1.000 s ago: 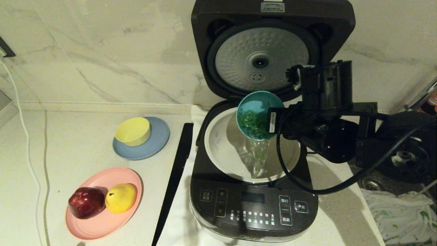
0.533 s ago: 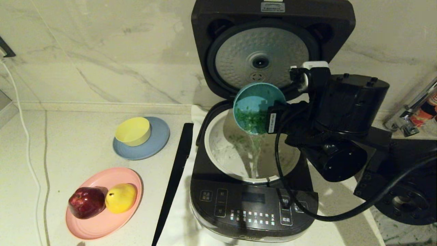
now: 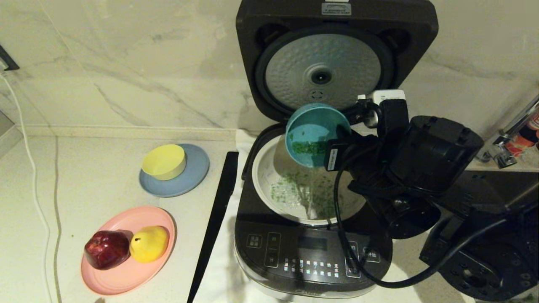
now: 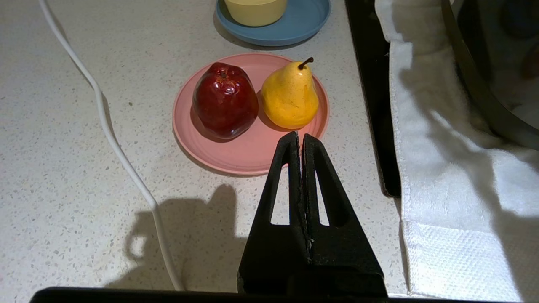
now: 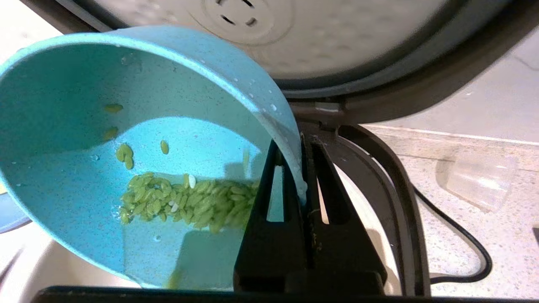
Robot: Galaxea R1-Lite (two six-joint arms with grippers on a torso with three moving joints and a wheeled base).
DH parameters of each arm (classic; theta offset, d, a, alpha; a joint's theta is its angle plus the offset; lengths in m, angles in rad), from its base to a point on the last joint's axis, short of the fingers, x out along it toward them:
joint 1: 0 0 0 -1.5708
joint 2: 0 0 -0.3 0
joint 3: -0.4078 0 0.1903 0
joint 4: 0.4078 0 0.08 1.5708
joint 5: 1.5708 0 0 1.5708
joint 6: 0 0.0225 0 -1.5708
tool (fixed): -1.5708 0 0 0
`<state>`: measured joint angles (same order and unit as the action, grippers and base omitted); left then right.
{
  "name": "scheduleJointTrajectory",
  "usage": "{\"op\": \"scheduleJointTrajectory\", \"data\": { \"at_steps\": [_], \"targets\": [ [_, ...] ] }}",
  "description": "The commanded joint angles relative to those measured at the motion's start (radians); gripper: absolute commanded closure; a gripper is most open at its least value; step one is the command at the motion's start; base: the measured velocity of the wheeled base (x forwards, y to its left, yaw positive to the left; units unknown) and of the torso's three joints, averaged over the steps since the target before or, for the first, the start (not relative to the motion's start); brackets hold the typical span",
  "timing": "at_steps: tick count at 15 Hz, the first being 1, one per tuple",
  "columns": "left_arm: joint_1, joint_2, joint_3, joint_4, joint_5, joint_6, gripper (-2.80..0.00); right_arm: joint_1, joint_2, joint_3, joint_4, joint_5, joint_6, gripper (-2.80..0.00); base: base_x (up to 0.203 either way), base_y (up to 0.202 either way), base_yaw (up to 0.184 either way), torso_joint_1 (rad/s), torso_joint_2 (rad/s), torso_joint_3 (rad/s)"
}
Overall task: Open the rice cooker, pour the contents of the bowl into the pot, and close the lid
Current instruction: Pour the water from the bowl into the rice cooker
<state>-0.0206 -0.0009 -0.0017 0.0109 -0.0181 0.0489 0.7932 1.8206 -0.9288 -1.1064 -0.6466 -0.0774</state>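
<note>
Right gripper (image 5: 300,147) pinches the teal bowl (image 3: 316,134) rim, tipped over the pot (image 3: 269,176). Green grains (image 5: 185,204) cling inside; tilt steeper, hold centred above the pot. Left gripper (image 4: 300,141) parked, jaws together.

A white marble wall (image 3: 126,63) with grey lines fills the top of the frame. Below it lies a pale speckled counter (image 3: 84,168).
</note>
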Motion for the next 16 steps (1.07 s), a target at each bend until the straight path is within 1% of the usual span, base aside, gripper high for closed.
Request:
{"op": "scheduleJointTrajectory", "data": {
  "at_steps": [1,6,9,11,12,16],
  "targets": [
    [0.0,-0.001,0.0,0.0,0.0,-0.001,0.0,0.0,0.024,0.024,-0.042,-0.002,-0.002,0.0,0.0,0.0,0.0,0.0,0.0,0.0],
    [0.001,-0.001,0.0,0.0,0.0,0.0,0.0,0.011,0.043,0.059,-0.163,-0.002,-0.046,0.0,0.0,0.0,0.0,0.0,0.0,0.0],
    [0.0,-0.001,0.0,0.0,0.0,0.0,0.0,0.028,0.064,0.112,-0.255,-0.003,-0.07,0.0,0.0,0.0,0.0,0.0,0.0,0.0],
    [0.001,-0.001,0.0,0.0,0.0,0.0,0.0,0.029,0.091,0.125,-0.321,-0.005,-0.095,0.0,0.0,0.0,0.0,0.0,0.0,0.0],
    [0.0,-0.001,0.0,0.0,0.0,0.0,0.0,0.029,0.094,0.126,-0.34,-0.004,-0.106,0.0,0.0,0.0,0.0,0.0,0.0,0.0],
    [0.0,-0.001,0.0,0.0,0.0,0.0,0.0,0.046,0.092,0.127,-0.342,-0.007,-0.114,0.0,0.0,0.0,0.0,0.0,0.0,0.0]
  ]
}}
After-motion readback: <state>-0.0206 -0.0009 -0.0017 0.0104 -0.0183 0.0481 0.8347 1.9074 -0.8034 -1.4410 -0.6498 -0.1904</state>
